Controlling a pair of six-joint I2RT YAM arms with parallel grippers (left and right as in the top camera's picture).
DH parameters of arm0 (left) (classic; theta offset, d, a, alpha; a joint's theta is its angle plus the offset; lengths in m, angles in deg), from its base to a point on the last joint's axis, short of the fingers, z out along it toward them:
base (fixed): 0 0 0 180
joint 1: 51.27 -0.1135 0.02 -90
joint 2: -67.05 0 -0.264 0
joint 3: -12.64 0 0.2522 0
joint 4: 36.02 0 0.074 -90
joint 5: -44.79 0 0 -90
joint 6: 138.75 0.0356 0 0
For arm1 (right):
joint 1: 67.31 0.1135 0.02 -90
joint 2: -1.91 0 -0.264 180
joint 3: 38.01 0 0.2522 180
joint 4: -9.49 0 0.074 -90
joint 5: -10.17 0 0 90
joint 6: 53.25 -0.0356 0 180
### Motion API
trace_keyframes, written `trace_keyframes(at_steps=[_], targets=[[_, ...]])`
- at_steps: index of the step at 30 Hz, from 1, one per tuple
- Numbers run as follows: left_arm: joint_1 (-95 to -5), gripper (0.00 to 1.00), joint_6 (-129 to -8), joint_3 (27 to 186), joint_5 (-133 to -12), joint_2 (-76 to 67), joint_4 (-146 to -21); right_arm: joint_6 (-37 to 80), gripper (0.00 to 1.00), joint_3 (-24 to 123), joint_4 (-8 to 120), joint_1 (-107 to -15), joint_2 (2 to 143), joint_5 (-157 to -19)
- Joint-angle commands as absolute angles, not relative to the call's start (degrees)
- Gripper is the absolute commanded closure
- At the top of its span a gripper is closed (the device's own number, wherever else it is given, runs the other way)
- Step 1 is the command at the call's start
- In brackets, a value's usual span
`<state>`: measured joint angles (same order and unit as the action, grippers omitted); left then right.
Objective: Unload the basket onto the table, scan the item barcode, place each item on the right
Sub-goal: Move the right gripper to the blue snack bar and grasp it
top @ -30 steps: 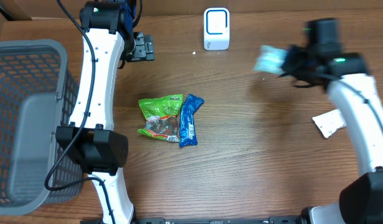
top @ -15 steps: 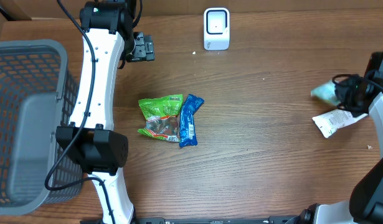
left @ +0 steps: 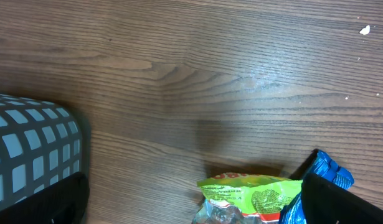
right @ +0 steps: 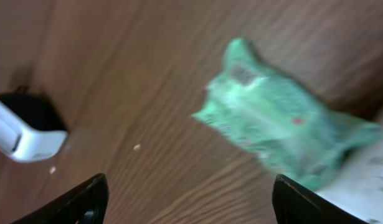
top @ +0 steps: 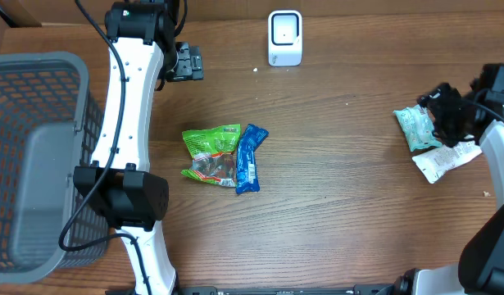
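Note:
The white barcode scanner (top: 284,37) stands at the table's back edge and shows at the left of the right wrist view (right: 23,134). A teal packet (top: 415,129) lies on the wood at the far right, blurred in the right wrist view (right: 281,124). My right gripper (top: 442,116) hovers just beside it, jaws wide open (right: 191,205) with nothing between them. A green snack bag (top: 211,153) and a blue packet (top: 250,157) lie together mid-table. My left gripper (top: 183,62) hangs open at the back left, above them in its wrist view (left: 194,208).
A white packet (top: 444,161) lies against the teal one at the right edge. A large grey mesh basket (top: 38,164) fills the left side, its rim in the left wrist view (left: 29,149). The left arm's column (top: 124,164) stands between basket and snacks.
My right gripper carried the teal packet from near the scanner to the far right, then opened. The packet now lies on the table beside the white packet. The left arm has not moved.

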<state>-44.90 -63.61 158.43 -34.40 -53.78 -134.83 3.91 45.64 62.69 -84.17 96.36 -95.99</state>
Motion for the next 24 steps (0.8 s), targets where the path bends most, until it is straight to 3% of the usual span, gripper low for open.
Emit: trace_keyframes(at_steps=[1,8,18,24], targets=[[-44.5,0.0,-63.56,159.63,-33.92,-52.84,-134.77,3.29,0.15,47.63,61.62,-82.55,95.77,-99.42],[-44.5,0.0,-63.56,159.63,-33.9,-52.84,-134.77,3.32,0.12,47.61,56.37,-78.03,95.79,-101.19],[-44.5,0.0,-63.56,159.63,-33.9,-52.84,-134.77,8.04,0.14,47.61,44.53,-62.05,95.84,-95.95],[-44.5,0.0,-63.56,159.63,-33.9,-52.84,-134.77,8.91,0.14,47.37,45.53,-53.09,96.17,-92.76]])
